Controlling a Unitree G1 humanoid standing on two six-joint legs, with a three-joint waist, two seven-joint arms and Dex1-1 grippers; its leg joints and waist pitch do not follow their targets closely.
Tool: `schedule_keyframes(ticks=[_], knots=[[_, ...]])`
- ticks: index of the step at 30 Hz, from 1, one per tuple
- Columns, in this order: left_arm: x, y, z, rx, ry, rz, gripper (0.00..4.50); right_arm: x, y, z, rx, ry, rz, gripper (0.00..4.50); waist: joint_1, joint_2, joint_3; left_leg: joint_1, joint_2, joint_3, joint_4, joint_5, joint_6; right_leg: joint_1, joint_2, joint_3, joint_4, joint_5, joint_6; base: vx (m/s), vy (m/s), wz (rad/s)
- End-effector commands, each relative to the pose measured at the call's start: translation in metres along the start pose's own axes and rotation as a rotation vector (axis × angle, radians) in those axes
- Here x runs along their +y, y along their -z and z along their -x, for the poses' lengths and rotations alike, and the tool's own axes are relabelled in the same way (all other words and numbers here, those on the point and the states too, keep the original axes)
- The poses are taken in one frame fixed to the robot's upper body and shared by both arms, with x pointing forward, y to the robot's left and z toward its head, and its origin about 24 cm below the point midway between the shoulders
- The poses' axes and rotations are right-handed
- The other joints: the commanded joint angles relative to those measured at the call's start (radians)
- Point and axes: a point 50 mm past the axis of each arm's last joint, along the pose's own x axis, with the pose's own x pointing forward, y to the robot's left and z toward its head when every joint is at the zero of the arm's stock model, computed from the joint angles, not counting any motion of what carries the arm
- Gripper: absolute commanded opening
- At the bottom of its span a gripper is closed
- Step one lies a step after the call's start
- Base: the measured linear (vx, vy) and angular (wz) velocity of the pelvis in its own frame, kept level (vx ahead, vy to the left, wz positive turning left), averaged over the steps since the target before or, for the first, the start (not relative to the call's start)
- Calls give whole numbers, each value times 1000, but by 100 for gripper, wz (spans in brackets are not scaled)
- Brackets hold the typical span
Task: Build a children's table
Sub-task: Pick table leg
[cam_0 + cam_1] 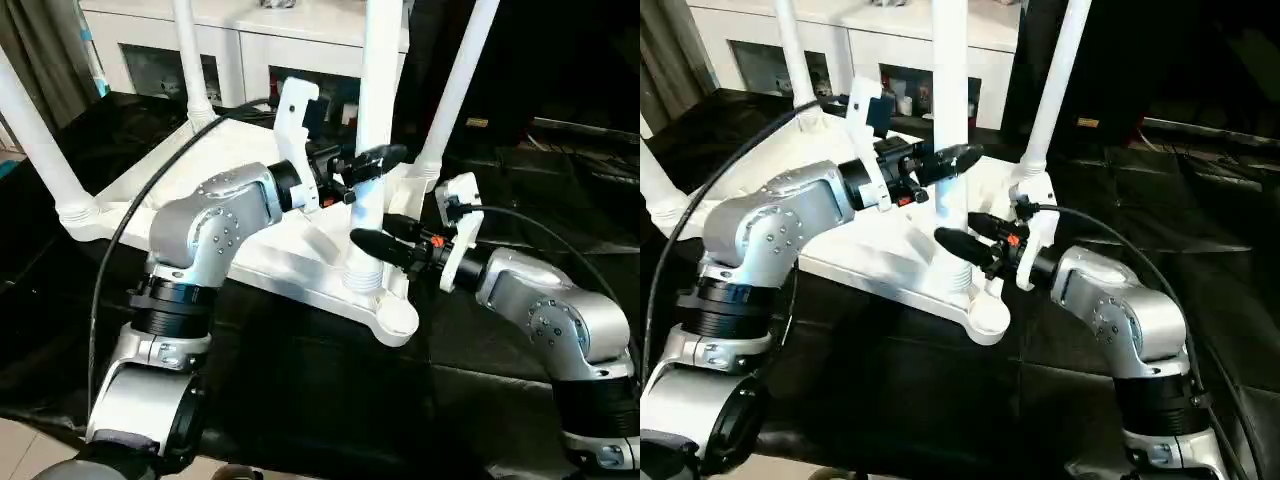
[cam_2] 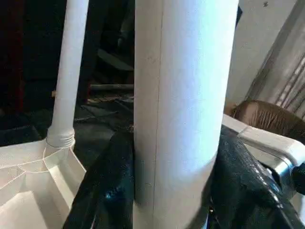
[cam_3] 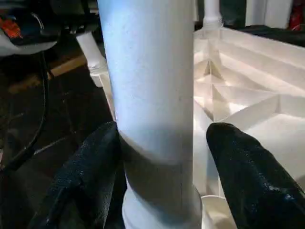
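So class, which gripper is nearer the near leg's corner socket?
Right. The right gripper straddles the leg just above the socket; the left gripper clasps it higher up.

Upturned white children's table (image 1: 120,190), legs up

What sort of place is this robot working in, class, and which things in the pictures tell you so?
Probably an indoor room used as a robot test space. A white cabinet with glass doors stands at the back, a curtain hangs beside it, and the upturned children's table lies on a black-draped table.
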Motion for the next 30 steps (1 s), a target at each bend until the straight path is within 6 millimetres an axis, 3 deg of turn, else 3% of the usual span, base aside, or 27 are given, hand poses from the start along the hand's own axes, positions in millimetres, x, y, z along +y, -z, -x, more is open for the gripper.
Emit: schedule_keyframes(ticks=[1,13,30], knots=[[-10,-4,-3,-8,70,-28,182,-4,3,1,38,26,14,306,0,-3,-73,13,31,-15,-68,-120,-21,53,-48,41,-64,-155,-174,0,0,0],[-18,-2,-2,33,193,-62,182,5,6,7,97,-135,33,306,0,-9,-71,12,32,-15,-69,-131,-13,53,-49,42,-67,-178,-172,0,0,0],[-25,0,-1,25,281,-22,182,9,8,10,97,-208,42,306,1,-8,-72,13,33,-14,-67,-130,-6,53,-50,42,-66,-171,-194,0,0,0]])
